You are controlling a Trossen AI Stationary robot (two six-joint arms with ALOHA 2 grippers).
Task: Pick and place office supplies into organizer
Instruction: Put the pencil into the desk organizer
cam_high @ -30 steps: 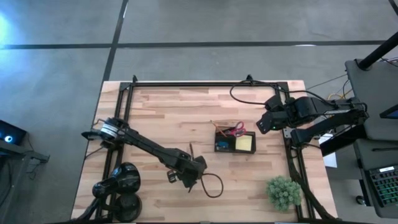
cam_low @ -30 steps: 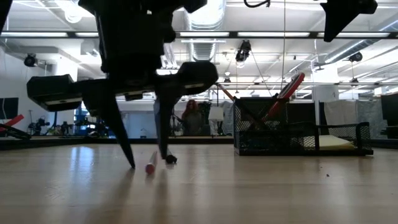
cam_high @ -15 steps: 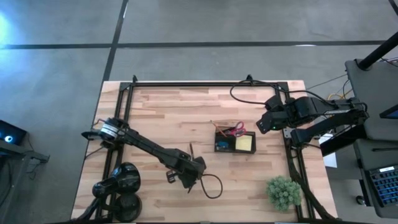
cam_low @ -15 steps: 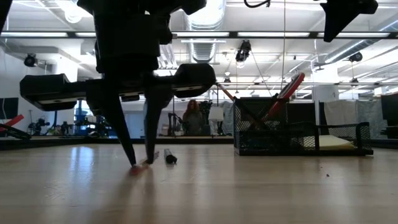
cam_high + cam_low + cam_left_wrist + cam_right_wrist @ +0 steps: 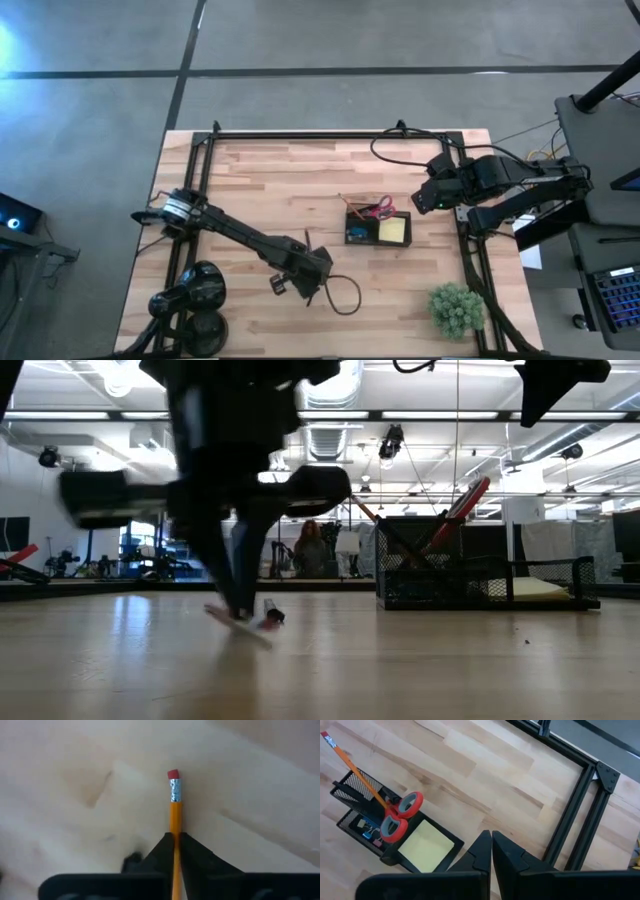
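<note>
Writing or brand marks cannot be read on any object in these pictures. In the left wrist view, the left gripper (image 5: 176, 840) has its two fingers pressed together on an orange pencil (image 5: 175, 810), whose red eraser and silver band stick out ahead of the fingertips over the pale wood. The high view does not show this detail; there the left gripper (image 5: 308, 280) sits in the lower middle of the frame on the table (image 5: 260, 180), and the pencil is thin and hard to make out. In the low view, the same gripper (image 5: 240, 605) stands at left of centre, with the pencil (image 5: 240, 628) tilted at its tips, just above the wood.

The organizer (image 5: 378, 228) is right of centre in the high view, well apart from the left gripper. The right wrist view shows what it holds: red-handled scissors (image 5: 397, 817), another orange pencil (image 5: 357, 772), a yellow note pad (image 5: 425, 845). The right gripper (image 5: 491, 845), fingers closed on nothing, hangs above the table near the organizer.
</note>
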